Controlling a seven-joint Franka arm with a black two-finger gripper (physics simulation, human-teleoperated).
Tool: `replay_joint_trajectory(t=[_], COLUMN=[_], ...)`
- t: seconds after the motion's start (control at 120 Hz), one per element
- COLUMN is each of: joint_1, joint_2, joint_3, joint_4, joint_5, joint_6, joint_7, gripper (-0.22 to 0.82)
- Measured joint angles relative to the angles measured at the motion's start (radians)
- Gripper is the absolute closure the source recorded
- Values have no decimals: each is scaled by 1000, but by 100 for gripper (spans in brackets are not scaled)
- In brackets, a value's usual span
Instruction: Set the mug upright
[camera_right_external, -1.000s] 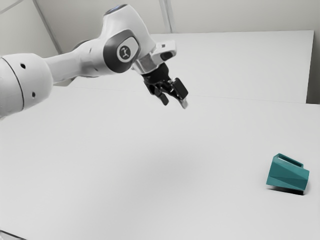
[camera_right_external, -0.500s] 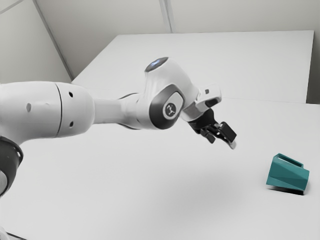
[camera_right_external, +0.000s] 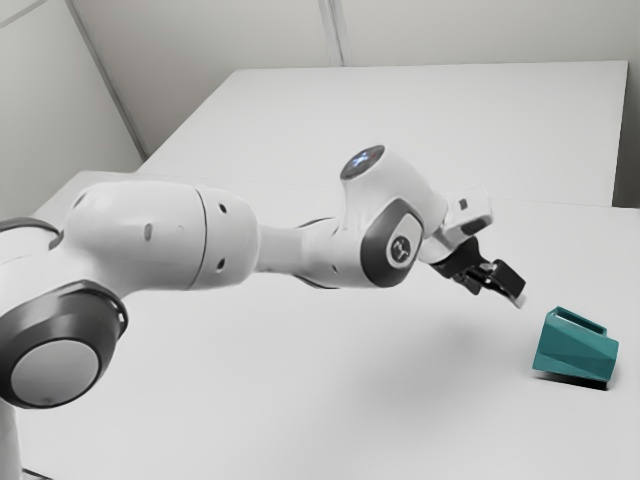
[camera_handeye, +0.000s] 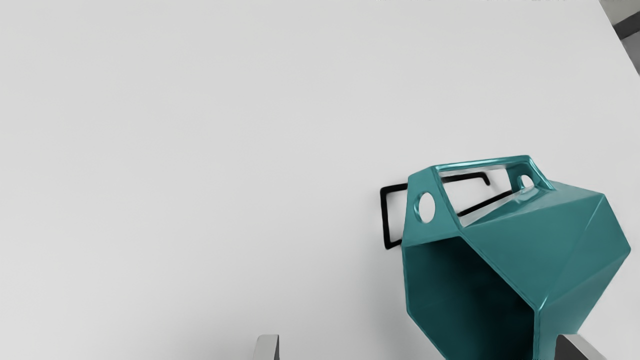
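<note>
Hovering above the bench (camera_right_external: 300, 410), hand (camera_right_external: 499, 293) short of the mug (camera_right_external: 575, 350), which lies on its side, handle (camera_right_external: 583, 319) up, at the exterior view's right. Wrist view: fingers (camera_handeye: 266, 347) spread wide, released; mug's mouth (camera_handeye: 470, 295) partly facing camera.

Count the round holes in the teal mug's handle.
2. One hole is in the end of the handle beside the mug's open mouth; the other hole is in the handle's far end. Others may be hidden.
</note>
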Motion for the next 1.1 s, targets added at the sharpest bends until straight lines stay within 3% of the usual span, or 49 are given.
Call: replay_joint_trajectory(t=[0.4, 0.733, 1.1], joint_1=[-111, -132, -181], joint_2=[13, 105, 141], joint_3=[-2, -4, -4], joint_4=[-31, 24, 50], joint_5=[-162, -200, -301], joint_6=[83, 167, 220], joint_7=[20, 31, 33], gripper=[0, 0, 0])
